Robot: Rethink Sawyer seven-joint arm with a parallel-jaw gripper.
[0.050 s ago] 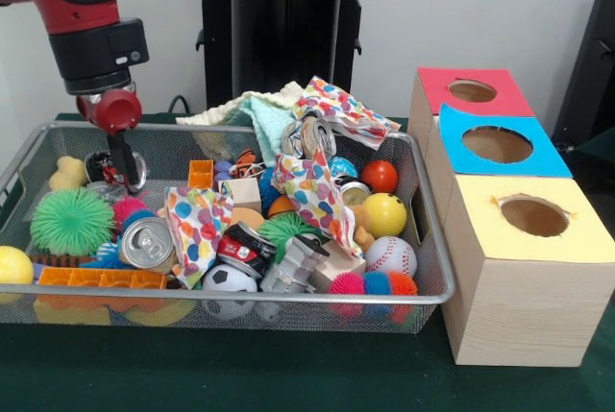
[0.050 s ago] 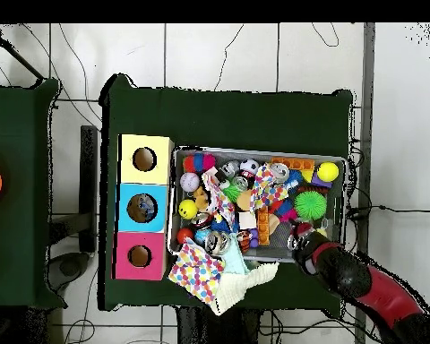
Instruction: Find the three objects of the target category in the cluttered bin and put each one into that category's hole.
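Red-and-black gripper [image 1: 117,174] is down in the wire mesh bin [image 1: 423,239] at its 10 o'clock corner, can't tell if it's clamped on the dark crushed can [image 1: 135,170] there; risk: weak pinch drops it before the wooden hole boxes [image 1: 514,278] at 3 o'clock.

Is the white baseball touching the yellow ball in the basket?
Not touching. In the front view the baseball sits right under the yellow ball, but the overhead view has a gap showing between them, near the basket wall.
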